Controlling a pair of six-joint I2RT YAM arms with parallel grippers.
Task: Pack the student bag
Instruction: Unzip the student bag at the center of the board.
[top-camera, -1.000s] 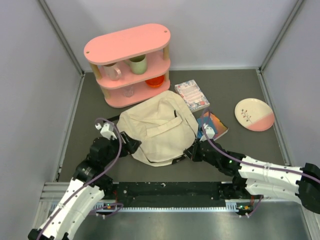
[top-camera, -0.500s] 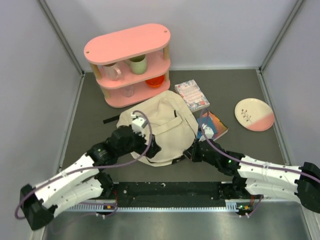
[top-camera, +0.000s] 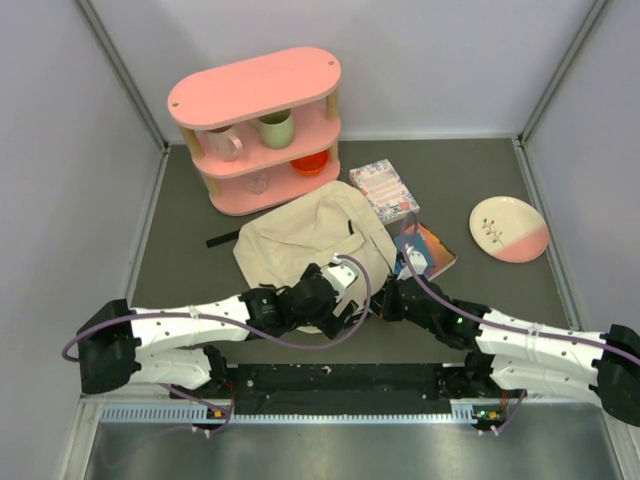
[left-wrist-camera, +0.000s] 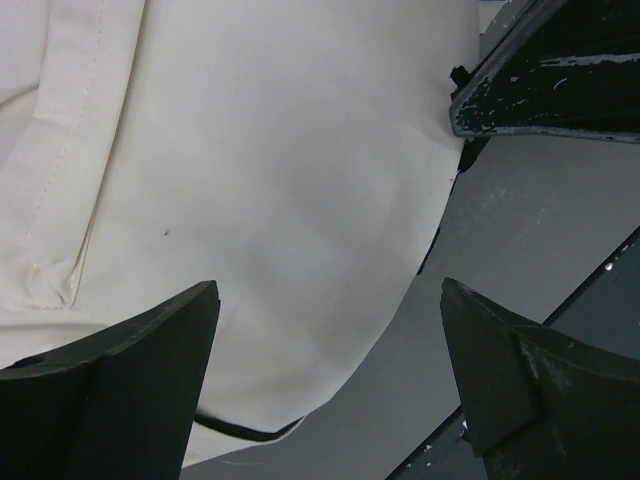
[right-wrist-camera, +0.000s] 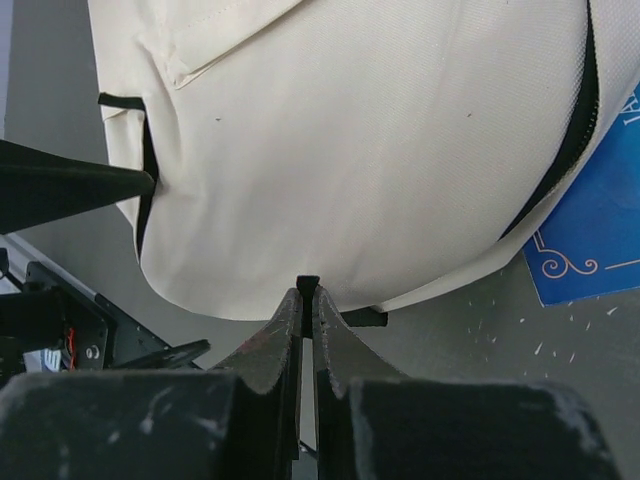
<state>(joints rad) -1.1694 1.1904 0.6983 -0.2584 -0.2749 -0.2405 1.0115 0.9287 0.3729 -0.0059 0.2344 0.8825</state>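
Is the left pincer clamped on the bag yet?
No, the left wrist view shows the left pincer with its fingers wide apart over the student bag, gripping nothing.

top view overhead, wrist views close, sharing the bag

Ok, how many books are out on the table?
2. A floral-covered book lies right of the student bag, near the pink shelf; a blue book lies just nearer the front, beside the bag's right edge. More could be hidden under the bag.

Left claw wide apart, right claw closed.
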